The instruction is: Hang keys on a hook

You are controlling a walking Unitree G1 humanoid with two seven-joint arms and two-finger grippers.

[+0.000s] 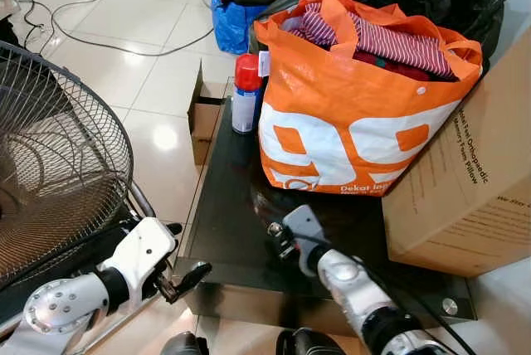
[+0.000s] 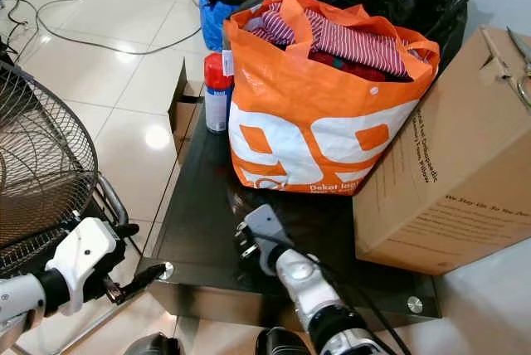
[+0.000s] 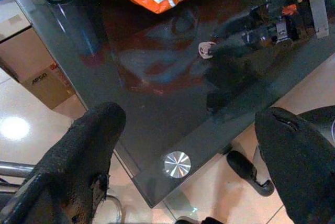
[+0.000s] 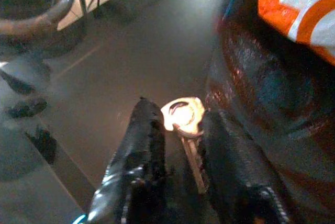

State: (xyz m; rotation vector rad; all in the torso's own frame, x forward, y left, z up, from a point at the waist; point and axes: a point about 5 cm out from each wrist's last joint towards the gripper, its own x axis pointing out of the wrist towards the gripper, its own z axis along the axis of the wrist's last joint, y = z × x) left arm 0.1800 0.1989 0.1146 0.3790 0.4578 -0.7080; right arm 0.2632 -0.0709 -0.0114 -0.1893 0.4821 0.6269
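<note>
**The key could slip away onto the shiny glass**

I have my right gripper down low on the dark glass desk, just in front of the orange bag. In the right wrist view I can see the key held up off the glass, right between the two black fingers. The fingers are narrow, one on each side of the key, holding it. I cannot tell how firmly they squeeze it yet, but it looks like it is lifted off the glass.

Here is what worries me. The key is thin and flat, and the glass is smooth. If I hold the key too loosely, I think it will slide out of the fingers. If I press down too hard, the fingertips may scrape the glass. The key is also close to the bag, so a drop could send it under the bag's edge where I can't reach.

My left gripper hangs off the near corner of the desk with its fingers wide and nothing in them. A big fan stands close to that arm, so a swing that way could bump it.

I see no hook anywhere here. So even with the key in hand, I will have to walk and look, and a weak hold could drop it.
</note>
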